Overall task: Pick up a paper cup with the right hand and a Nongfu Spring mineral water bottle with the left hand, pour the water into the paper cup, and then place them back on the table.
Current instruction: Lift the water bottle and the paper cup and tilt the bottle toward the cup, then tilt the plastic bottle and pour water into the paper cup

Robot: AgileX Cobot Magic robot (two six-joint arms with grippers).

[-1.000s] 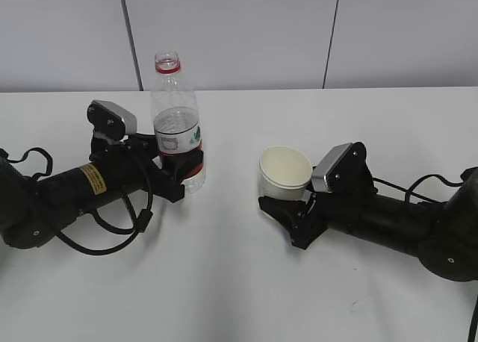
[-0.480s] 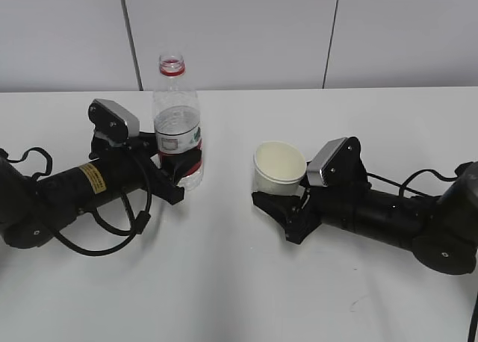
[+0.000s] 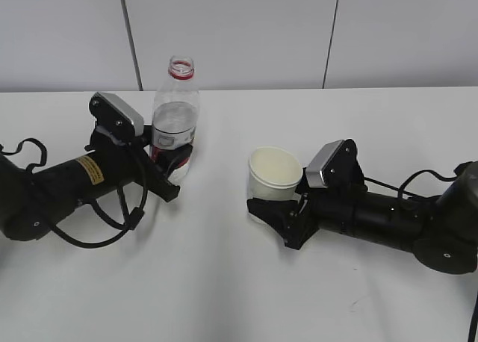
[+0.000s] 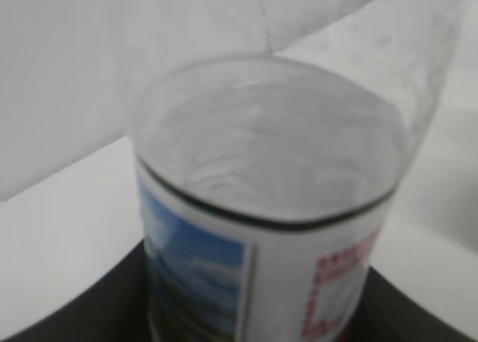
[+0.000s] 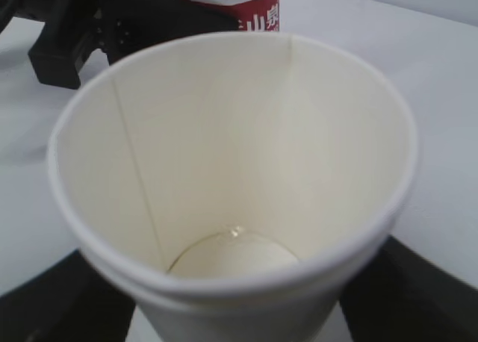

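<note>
Exterior: my left claw (image 3: pixel 173 159) clamps Nongfu Spring mineral water bottle (image 3: pixel 175 110) at label, bottle leaning toward cup. My right claw (image 3: pixel 278 211) grips paper cup (image 3: pixel 274 175) low on wall, cup just above worktop (image 3: pixel 224 282).

Left wrist: bottle fills view between jaws, water level high. I tilt slowly.

Right wrist: cup empty, upright between jaws; I bring its rim under bottle mouth before pouring.

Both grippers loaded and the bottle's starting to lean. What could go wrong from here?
The Nongfu Spring bottle has no cap and is over half full, tilted in the left gripper: water could spill before its mouth is above the paper cup.
The right gripper clamps the thin, empty cup low; it could crush or slip.
</note>
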